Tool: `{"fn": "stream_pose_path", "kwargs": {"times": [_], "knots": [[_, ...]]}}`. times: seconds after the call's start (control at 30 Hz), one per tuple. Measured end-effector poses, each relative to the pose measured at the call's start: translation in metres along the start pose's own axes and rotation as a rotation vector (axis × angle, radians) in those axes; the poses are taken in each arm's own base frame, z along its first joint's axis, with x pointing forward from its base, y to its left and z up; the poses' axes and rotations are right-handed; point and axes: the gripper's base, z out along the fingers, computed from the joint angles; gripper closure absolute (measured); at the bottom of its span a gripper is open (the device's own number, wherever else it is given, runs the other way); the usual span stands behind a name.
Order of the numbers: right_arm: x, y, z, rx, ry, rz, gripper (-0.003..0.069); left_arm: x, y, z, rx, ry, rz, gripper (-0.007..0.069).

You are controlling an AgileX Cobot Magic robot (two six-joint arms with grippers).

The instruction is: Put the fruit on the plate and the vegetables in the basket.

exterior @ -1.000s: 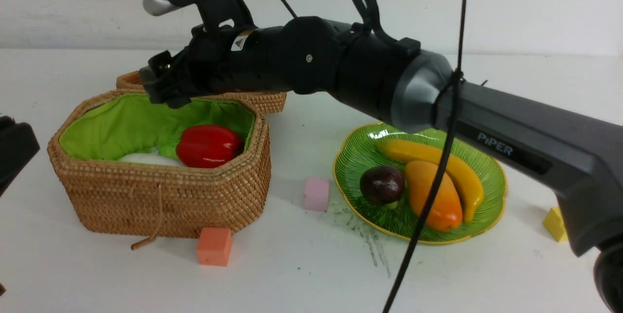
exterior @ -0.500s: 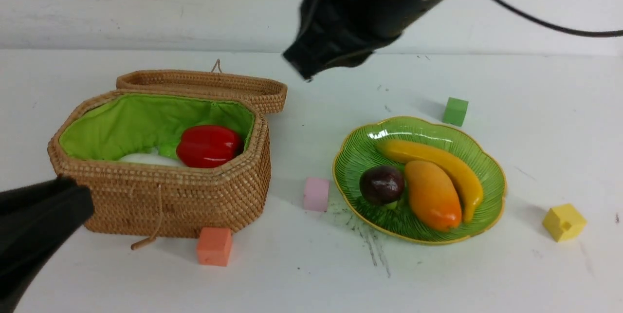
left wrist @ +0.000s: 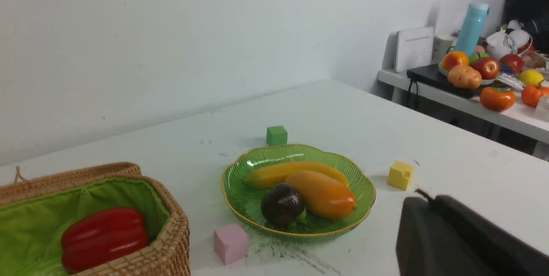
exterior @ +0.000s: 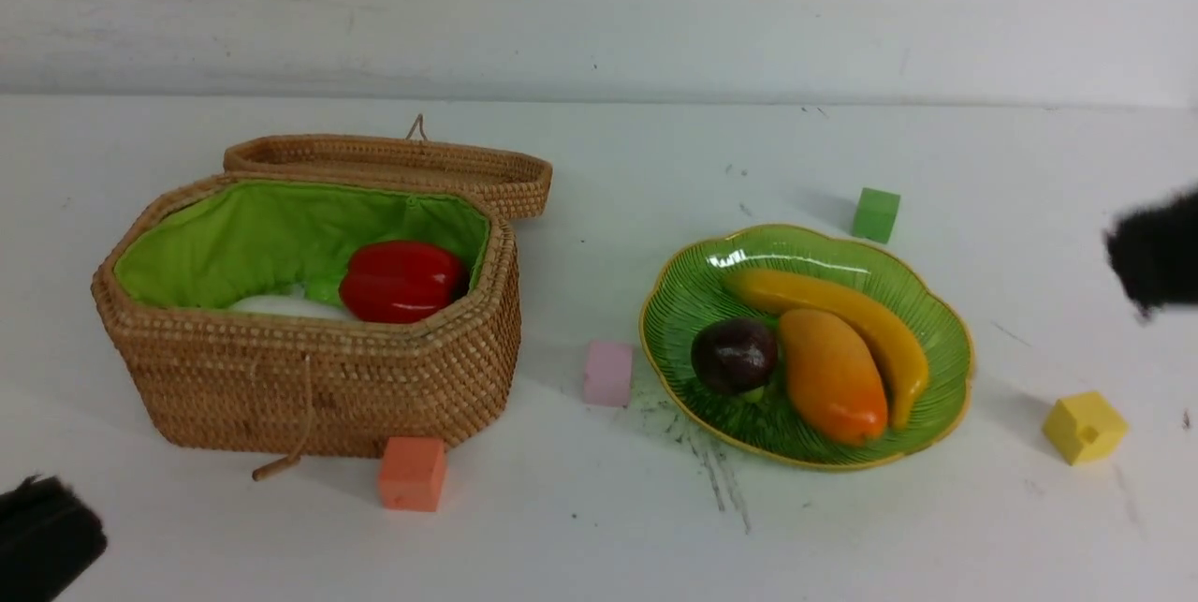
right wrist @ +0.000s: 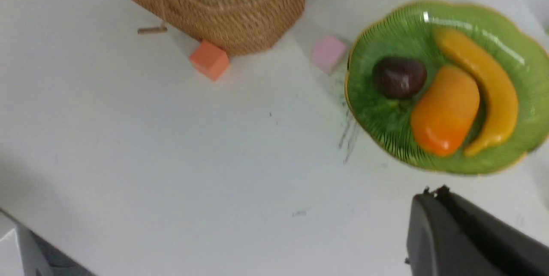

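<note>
Radish (exterior: 281, 304) mostly hidden behind basket (exterior: 309, 377) rim, seemingly white.

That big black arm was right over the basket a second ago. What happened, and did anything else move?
The right arm pulled away from above the basket to the right edge; the left arm sits low at the left. Both grippers are shut, holding nothing. The plate, fruit, red pepper and foam cubes stayed put.

Basket (exterior: 309, 377) left; plate (exterior: 945, 340) right, holding fruit (exterior: 828, 373).
</note>
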Motion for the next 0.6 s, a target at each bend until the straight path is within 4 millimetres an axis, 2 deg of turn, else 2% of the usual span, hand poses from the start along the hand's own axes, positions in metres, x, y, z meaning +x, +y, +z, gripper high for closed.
{"fn": "stream_pose_path", "kwargs": {"times": [0.03,0.1,0.13,0.2,0.23,0.27,0.43,0.6], "knots": [[0.03,-0.007,-0.004,0.005,0.018,0.056,0.0664,0.003,-0.002,-0.007,-0.009,-0.02,-0.007,0.0638],[0.05,-0.011,-0.006,0.007,0.026,0.09,0.0664,0.006,-0.003,-0.011,-0.014,-0.031,-0.015,0.0638],[0.075,-0.017,-0.008,0.009,0.032,0.132,0.0664,0.014,-0.002,-0.013,-0.03,-0.034,-0.022,0.0638],[0.102,-0.023,-0.008,0.01,0.021,0.178,0.0664,0.024,0.002,-0.012,-0.051,-0.031,-0.029,0.0638],[0.104,-0.023,-0.008,0.01,0.022,0.178,0.0664,0.025,0.002,-0.012,-0.051,-0.029,-0.032,0.0638],[0.122,-0.027,-0.005,0.01,0.013,0.205,0.0664,0.032,0.005,-0.01,-0.062,-0.019,-0.042,0.0638],[0.143,-0.032,0.008,0.019,0.015,0.231,0.0663,0.051,0.011,-0.003,-0.078,0.032,-0.072,0.0638],[0.148,-0.035,0.014,0.05,0.032,0.219,0.0659,0.068,0.014,0.001,-0.084,0.079,-0.092,0.0638]]}}
